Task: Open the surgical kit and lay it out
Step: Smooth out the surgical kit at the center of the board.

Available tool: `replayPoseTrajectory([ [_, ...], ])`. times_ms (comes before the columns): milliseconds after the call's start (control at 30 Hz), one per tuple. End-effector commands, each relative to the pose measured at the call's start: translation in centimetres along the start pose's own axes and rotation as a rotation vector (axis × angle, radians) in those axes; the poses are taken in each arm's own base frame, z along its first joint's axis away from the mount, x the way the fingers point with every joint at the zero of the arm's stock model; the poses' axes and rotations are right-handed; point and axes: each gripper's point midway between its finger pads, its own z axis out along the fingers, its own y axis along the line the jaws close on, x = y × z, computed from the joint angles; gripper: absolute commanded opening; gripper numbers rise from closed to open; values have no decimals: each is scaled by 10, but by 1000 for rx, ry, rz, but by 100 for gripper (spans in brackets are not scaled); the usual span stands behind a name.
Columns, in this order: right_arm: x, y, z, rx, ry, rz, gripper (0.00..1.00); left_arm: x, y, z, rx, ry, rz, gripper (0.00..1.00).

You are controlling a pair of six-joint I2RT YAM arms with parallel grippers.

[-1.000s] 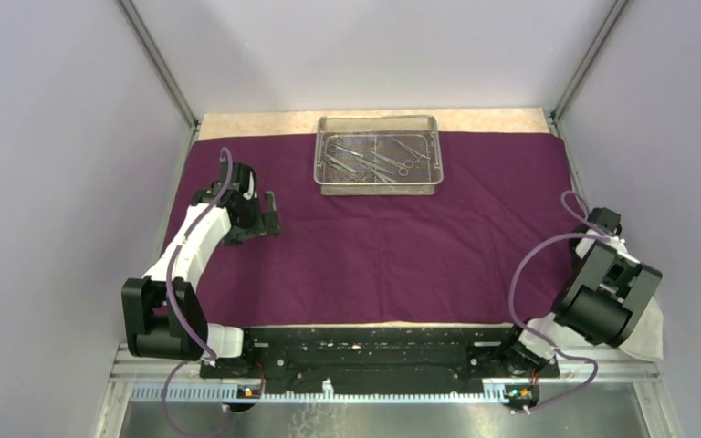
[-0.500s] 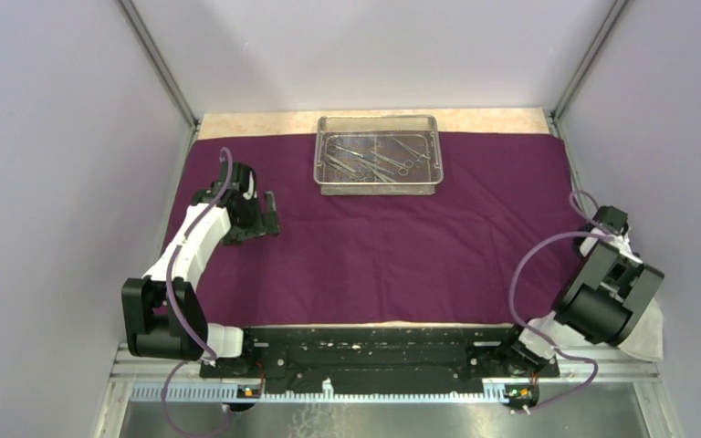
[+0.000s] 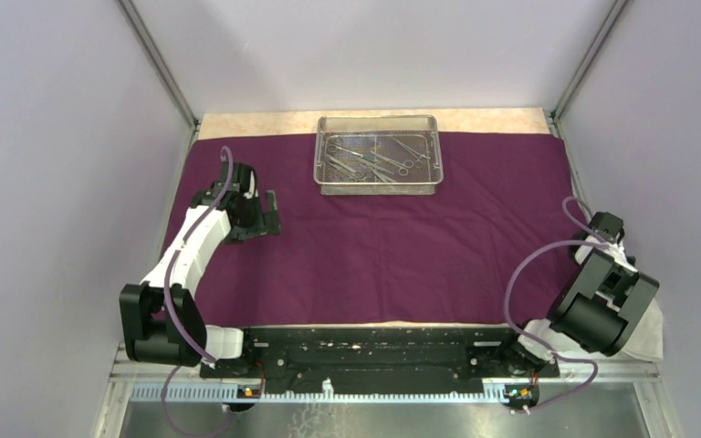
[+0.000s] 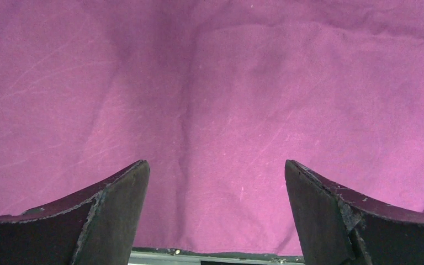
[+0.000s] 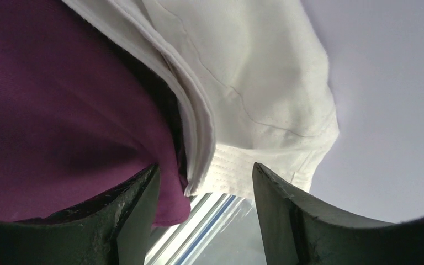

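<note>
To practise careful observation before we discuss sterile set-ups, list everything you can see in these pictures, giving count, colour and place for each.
Cloth wrap: one, dark purple, spread flat over most of the table.
Wire-mesh tray: one, silver, on the wrap at the far middle.
Instruments: several, exact count unclear, steel, lying inside the tray.
White cloth: one, white, bunched at the near right corner, beside the wrap's edge.
Table: one, tan, bare strip along the far edge.
Left arm: one, white and black, over the wrap's left part, jaws open and empty.
Right arm: one, black, near right by the white cloth, jaws open and empty.
</note>
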Motion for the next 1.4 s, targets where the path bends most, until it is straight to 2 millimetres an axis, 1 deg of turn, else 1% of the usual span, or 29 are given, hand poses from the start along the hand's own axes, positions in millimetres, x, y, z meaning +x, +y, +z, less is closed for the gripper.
replayPoseTrajectory([
  [0, -2, -3, 9, 59, 34, -16, 62, -13, 1, -6, -8, -51, 15, 99],
  [100, 0, -3, 16, 88, 77, -33, 62, -15, 2, -5, -21, -47, 14, 99],
  [167, -6, -6, 14, 92, 76, -12, 62, -16, 2, -4, -19, -47, 13, 99],
  [233, -19, -9, 6, 59, 42, 47, 61, -15, 0, -3, -10, -45, 9, 99],
  [300, -38, -7, -10, 11, -32, 84, 61, -16, -3, 0, 3, -40, 2, 99],
  [333, -50, -3, -21, -14, -81, 92, 61, -17, -5, 1, 8, -40, -1, 99],
  [367, -66, 6, -33, -56, -143, 95, 62, -18, -5, 3, 7, -38, -4, 99],
  [467, -122, 45, -77, -214, -360, 95, 70, -29, -8, 5, 0, -36, -10, 99],
  [533, -161, 79, -105, -412, -486, 128, 76, -36, -11, 8, 1, -29, -17, 99],
  [633, -211, 112, -133, -649, -559, 220, 78, -47, -14, 15, 8, -31, -31, 99],
  [700, -234, 131, -144, -739, -555, 245, 78, -55, -11, 20, 8, -39, -60, 99],
  [733, -250, 134, -151, -774, -555, 259, 78, -58, -9, 23, 11, -41, -85, 99],
  [767, -258, 145, -148, -804, -521, 269, 78, -61, -5, 26, 13, -42, -107, 99],
  [833, -270, 156, -146, -842, -482, 276, 78, -63, 6, 34, 4, -31, -158, 99],
  [867, -274, 163, -143, -857, -461, 267, 78, -63, 16, 38, -12, -22, -189, 99],
  [967, -285, 173, -127, -838, -392, 241, 78, -53, 28, 48, -10, 26, -234, 99],
  [1033, -290, 179, -115, -814, -358, 228, 77, -44, 37, 52, -23, 48, -246, 99],
  [1100, -297, 181, -108, -795, -340, 232, 77, -36, 43, 53, -31, 57, -243, 99],
  [1233, -302, 181, -88, -718, -303, 241, 76, -23, 50, 56, -35, 82, -233, 99],
  [1367, -297, 190, -69, -680, -266, 227, 76, -7, 61, 65, -57, 126, -262, 99],
])
